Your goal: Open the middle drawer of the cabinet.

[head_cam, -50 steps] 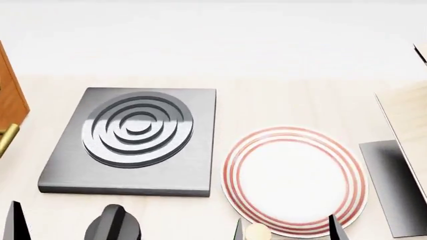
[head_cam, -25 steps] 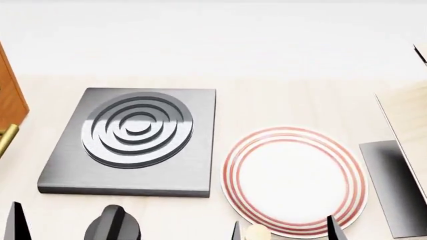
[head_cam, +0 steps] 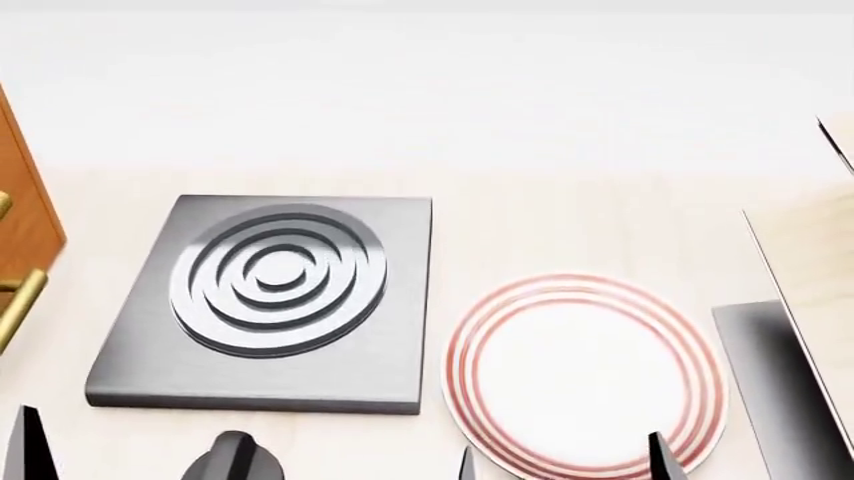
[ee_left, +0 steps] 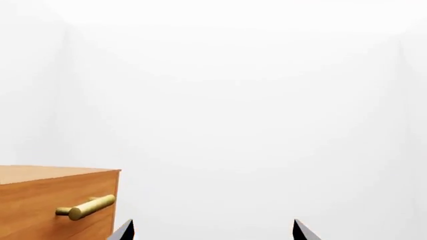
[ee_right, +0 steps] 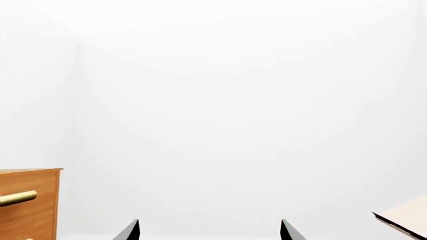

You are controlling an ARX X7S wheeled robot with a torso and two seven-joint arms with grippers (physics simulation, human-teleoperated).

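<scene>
The cabinet (head_cam: 24, 205) is an orange-brown box cut off by the head view's left edge. Two brass bar handles (head_cam: 19, 303) stick out from it there; I cannot tell which drawers they belong to. In the left wrist view the cabinet (ee_left: 47, 200) shows its top and the uppermost drawer's handle (ee_left: 87, 206); the middle drawer is below that frame's edge. My left gripper (ee_left: 211, 231) is open and empty, just right of the cabinet's corner. My right gripper (ee_right: 209, 231) is also open and empty, hovering over the plate's near rim. The cabinet (ee_right: 27, 200) shows far to its left.
A dark grey hotplate (head_cam: 147, 340) with ringed burner lies beside the cabinet. A white plate (head_cam: 581, 375) with red rings sits to its right. A pale wooden rack (head_cam: 821, 270) and a dark slab (head_cam: 774, 385) stand at the right edge. A dark rounded part (head_cam: 234, 458) shows at the bottom.
The head view has shifted so the hotplate and plate sit lower in frame, and a second brass handle shows at the left edge. Both grippers stay spread.
</scene>
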